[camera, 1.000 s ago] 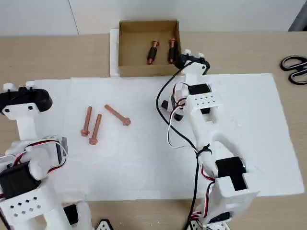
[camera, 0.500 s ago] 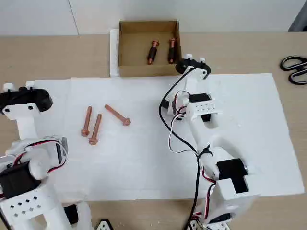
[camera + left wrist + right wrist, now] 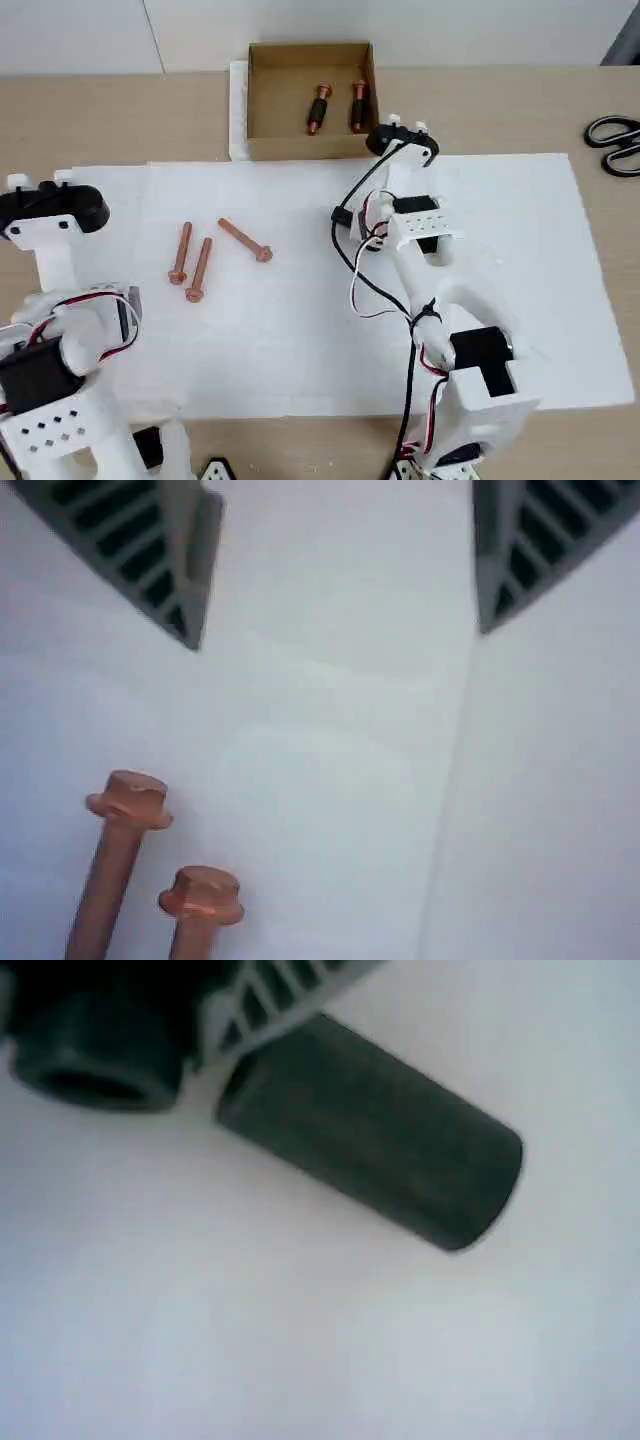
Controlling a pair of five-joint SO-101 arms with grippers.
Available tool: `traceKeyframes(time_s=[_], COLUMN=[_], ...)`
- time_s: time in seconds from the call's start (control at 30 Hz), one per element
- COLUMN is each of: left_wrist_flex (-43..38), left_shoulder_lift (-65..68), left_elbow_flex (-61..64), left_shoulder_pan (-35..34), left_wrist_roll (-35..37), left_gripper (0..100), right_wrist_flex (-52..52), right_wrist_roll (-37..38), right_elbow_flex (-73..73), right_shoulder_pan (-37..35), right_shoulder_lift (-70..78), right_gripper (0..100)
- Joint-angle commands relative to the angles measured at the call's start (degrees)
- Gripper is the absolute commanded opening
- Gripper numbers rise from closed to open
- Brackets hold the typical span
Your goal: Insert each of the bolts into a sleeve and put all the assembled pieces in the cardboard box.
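Scissors (image 3: 612, 143) at the table's (image 3: 120, 110) two o'clock cut by the picture's edge, small black piece (image 3: 345, 217) mostly hidden under the right arm (image 3: 420, 230), two bolts (image 3: 110, 880) with shanks cut off, one sleeve (image 3: 95, 1070) blurred, partly covered.

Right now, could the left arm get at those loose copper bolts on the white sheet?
Probably yes: the left hand is open near two bolts, with only bare white sheet between them.

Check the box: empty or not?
Not empty. Two sleeved bolts lie side by side inside the box in the high view.
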Motion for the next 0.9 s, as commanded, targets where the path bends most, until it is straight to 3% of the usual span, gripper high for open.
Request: traceKeyframes(time_s=[0.0,0.37,0.53,0.87], left_wrist_flex=[-1.1,-1.1,-1.1,-1.1], left_shoulder_lift=[-0.7,-0.7,-0.7,-0.7], left_elbow_flex=[0.1,0.1,0.1,0.1], left_shoulder_pan=[-0.2,-0.2,0.0,-0.1], left_wrist_roll=[-0.5,-0.5,-0.5,-0.5], left_gripper=[17,17,17,17], right_wrist_flex=[2.3,17.8,23.1,22.5], right_wrist_roll=[0.7,0.7,0.9,22.2], right_elbow_flex=[0.0,0.4,0.5,1.5], right_shoulder_pan=[-0.2,-0.3,0.2,1.8], right_shoulder_lift=[-0.6,-22.5,-23.4,-16.7], right_gripper=[4.3,3.9,3.9,3.9])
